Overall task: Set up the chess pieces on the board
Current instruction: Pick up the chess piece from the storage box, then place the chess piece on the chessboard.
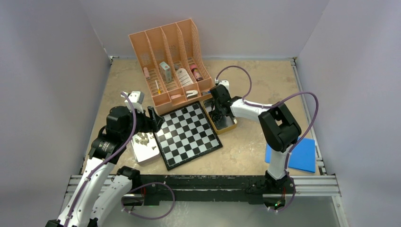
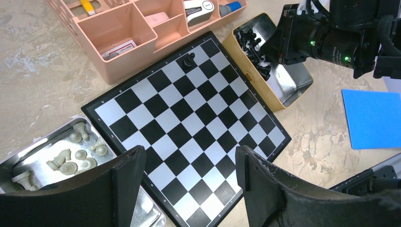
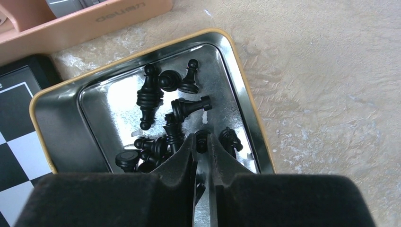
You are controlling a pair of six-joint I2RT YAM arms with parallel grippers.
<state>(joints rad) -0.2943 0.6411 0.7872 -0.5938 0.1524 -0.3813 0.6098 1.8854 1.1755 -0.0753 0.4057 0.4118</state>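
The checkered board (image 1: 187, 135) lies mid-table and fills the left wrist view (image 2: 189, 123). One black piece (image 2: 188, 60) stands on a far square. My left gripper (image 1: 155, 120) hangs open and empty over the board's left edge (image 2: 189, 165). Beige pieces (image 2: 78, 156) lie in a metal tray (image 1: 144, 147) left of the board. My right gripper (image 1: 217, 116) is down in the gold-rimmed tin (image 3: 246, 94), shut on a black piece (image 3: 202, 140). Other black pieces (image 3: 156, 94) lie loose around it.
A peach desk organizer (image 1: 171, 64) with small bottles and boxes stands just behind the board and the tin. A blue sheet (image 1: 300, 153) lies at the right, near the right arm's base. White walls enclose the table on three sides.
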